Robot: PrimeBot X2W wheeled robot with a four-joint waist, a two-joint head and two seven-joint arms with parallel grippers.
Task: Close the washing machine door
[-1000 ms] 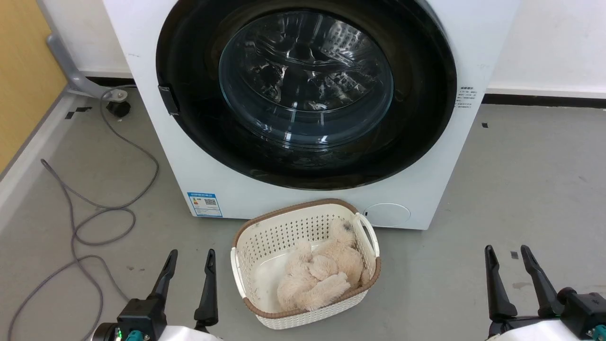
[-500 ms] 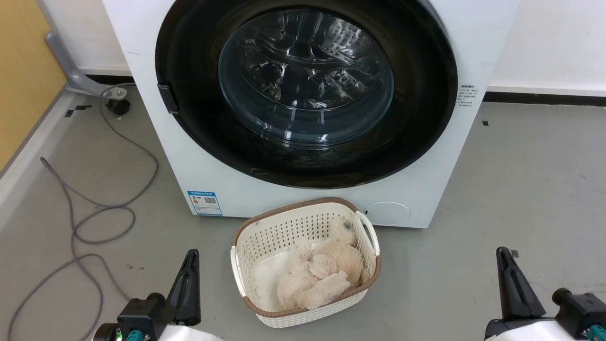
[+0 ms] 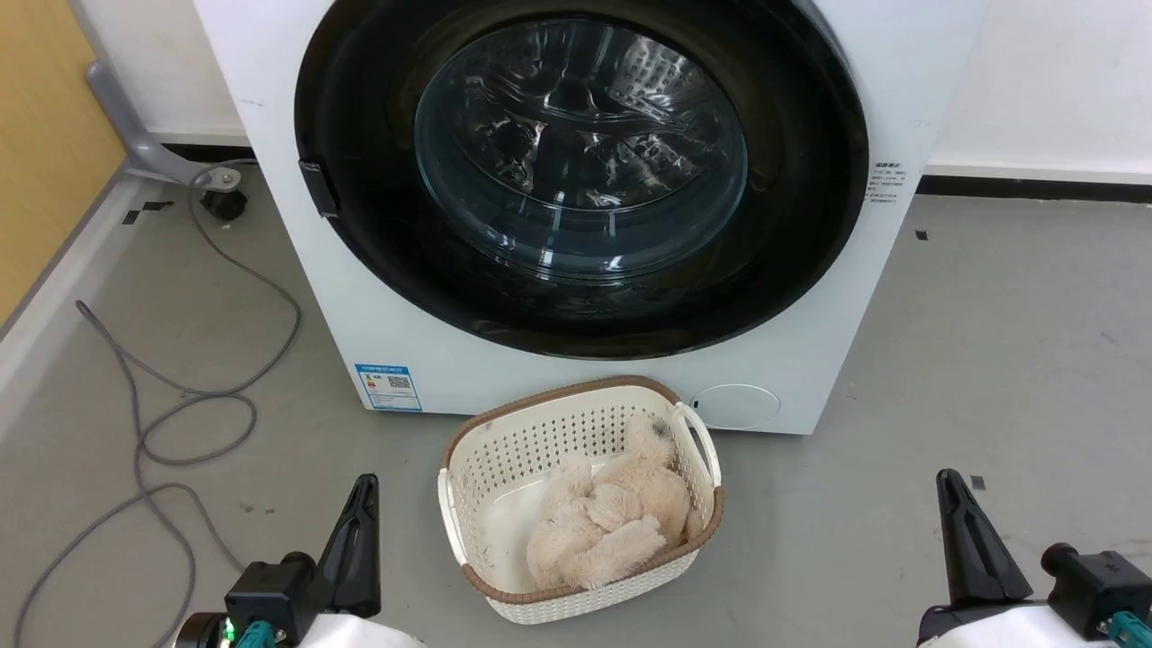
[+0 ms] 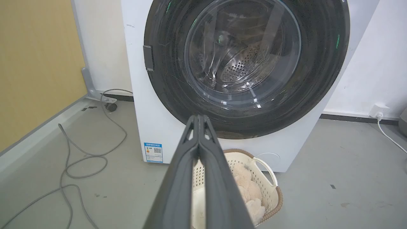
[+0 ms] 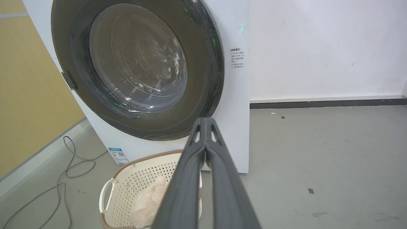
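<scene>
The white washing machine (image 3: 576,391) stands straight ahead on the grey floor. Its round washing machine door (image 3: 580,153), with a glossy black rim and a bulging clear glass centre, lies flat against the machine's front. The door also shows in the left wrist view (image 4: 244,57) and the right wrist view (image 5: 136,63). My left gripper (image 3: 364,486) is low at the left, shut and empty, well short of the machine. Low at the right, my right gripper (image 3: 945,481) is also shut and empty. In both wrist views the fingers of the left gripper (image 4: 198,118) and right gripper (image 5: 206,120) meet at their tips.
A cream laundry basket (image 3: 585,423) holding a beige plush toy (image 3: 612,522) sits on the floor just in front of the machine, between my arms. A grey cable (image 3: 180,396) loops over the floor at the left. A yellow wall (image 3: 45,135) borders the left side.
Both grippers have gone from open to shut. The door and the basket have not moved.
</scene>
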